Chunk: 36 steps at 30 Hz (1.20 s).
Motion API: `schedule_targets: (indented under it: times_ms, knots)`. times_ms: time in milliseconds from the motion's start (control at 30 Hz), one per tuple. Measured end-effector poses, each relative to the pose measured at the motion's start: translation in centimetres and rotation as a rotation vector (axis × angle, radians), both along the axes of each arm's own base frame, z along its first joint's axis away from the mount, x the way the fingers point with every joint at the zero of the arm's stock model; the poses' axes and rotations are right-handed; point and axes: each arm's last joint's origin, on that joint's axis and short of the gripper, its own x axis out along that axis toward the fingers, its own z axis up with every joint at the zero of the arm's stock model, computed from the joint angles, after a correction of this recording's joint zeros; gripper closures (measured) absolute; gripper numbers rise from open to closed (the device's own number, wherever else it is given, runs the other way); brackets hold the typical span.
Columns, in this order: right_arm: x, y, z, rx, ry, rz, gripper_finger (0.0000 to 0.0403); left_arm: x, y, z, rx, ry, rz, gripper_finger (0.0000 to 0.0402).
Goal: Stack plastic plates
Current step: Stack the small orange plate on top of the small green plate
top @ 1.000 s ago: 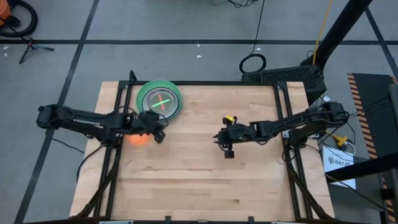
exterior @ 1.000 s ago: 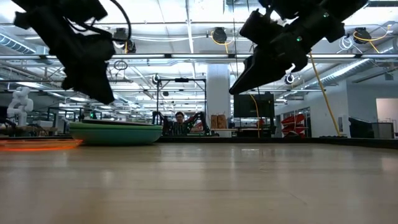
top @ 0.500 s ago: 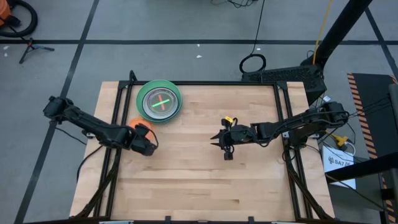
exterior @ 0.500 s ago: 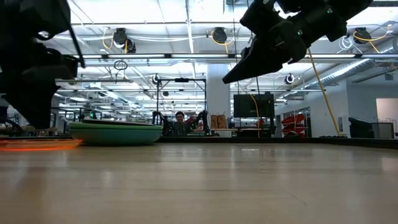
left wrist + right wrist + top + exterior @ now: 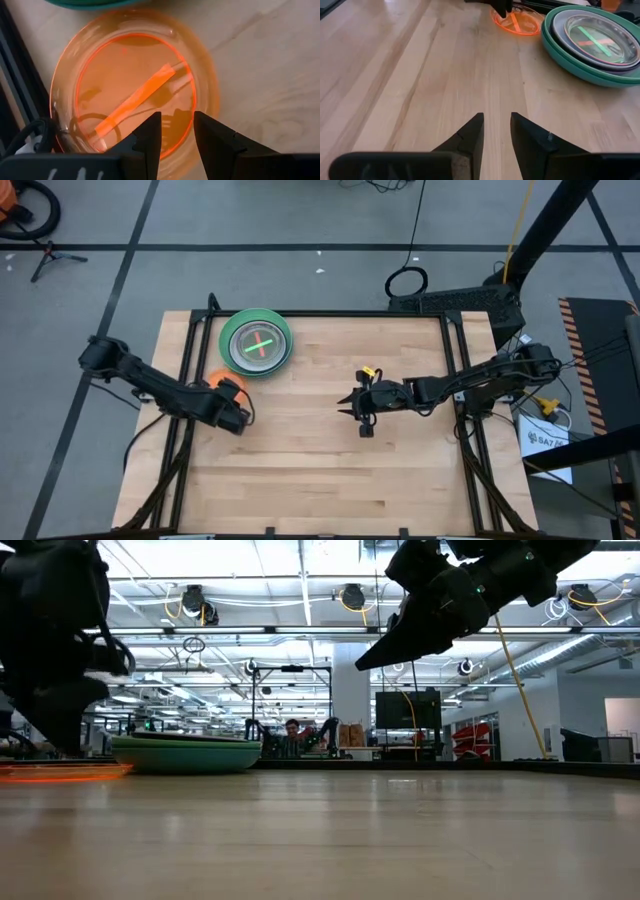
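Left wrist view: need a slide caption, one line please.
Left pincer, open, hovers over the orange plate lying alone on the wooden table beside the teal stack.

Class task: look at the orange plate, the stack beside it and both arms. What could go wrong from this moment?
1. The small translucent orange plastic plate lies by the black rail on the wooden table's left side; a nudge from the left gripper might push it against the rail.
2. It almost touches the stack of round plastic plates, so lifting it could jostle that.
3. The right gripper, mid-table, may obstruct.
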Motion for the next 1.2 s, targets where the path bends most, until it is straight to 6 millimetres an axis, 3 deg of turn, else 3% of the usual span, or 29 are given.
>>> schedule_targets:
  times_ms: [500, 800, 967, 1200]
  knots:
    - [0.1, 0.0, 0.1, 0.015, -0.017, -0.008, 0.0314, 0.6, -0.8, -2.6, 0.055, 0.134, 0.035, 0.0280]
    - [0.1, -0.1, 0.1, 0.020, -0.018, -0.015, 0.0314, 1.6, -1.4, -2.8, -0.022, 0.048, 0.002, 0.0280]
    - [0.1, -0.1, 0.1, 0.045, -0.019, -0.030, 0.0314, 3.0, -2.4, -1.8, -0.126, 0.010, -0.058, 0.0280]
    - [0.3, 0.0, 0.5, 0.067, -0.055, -0.040, 0.0314, 5.4, -5.1, 1.6, -0.166, -0.074, -0.278, 0.0280]
